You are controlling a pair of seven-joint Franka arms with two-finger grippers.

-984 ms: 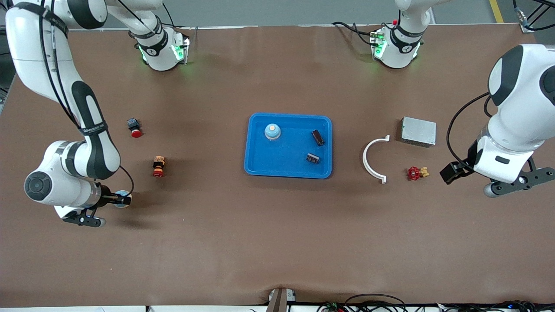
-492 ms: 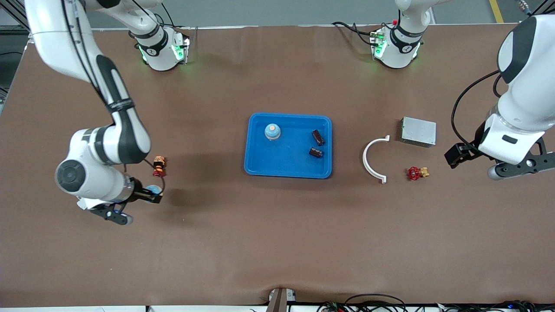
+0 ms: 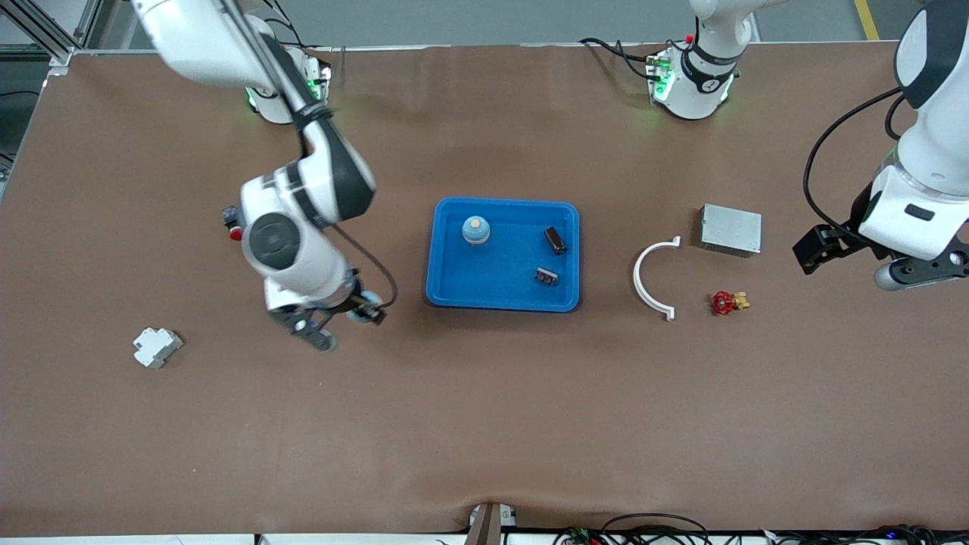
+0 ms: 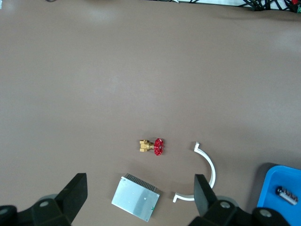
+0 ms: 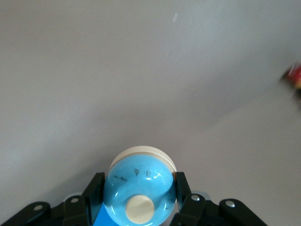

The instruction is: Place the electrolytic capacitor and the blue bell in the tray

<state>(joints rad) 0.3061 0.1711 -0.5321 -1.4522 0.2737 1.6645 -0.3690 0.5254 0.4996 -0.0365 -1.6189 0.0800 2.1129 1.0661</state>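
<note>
Right gripper point(image 3: 362, 312), clamped on blue bell point(image 5: 139, 187), had travelled from lower left of front frame to just beside tray point(image 3: 448, 291). Transfer near drop point. Electrolytic capacitor point(image 3: 555, 240) already in tray, upper right. Left gripper point(image 4: 136, 200) open, empty, had drifted upward at right edge; waiting.

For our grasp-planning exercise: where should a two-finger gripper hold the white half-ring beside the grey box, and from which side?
Probably mid-arc on the white half-ring, from straight above, one finger inside the curve, one outside. It lies flat, and its thin band suits a narrow pinch.
</note>
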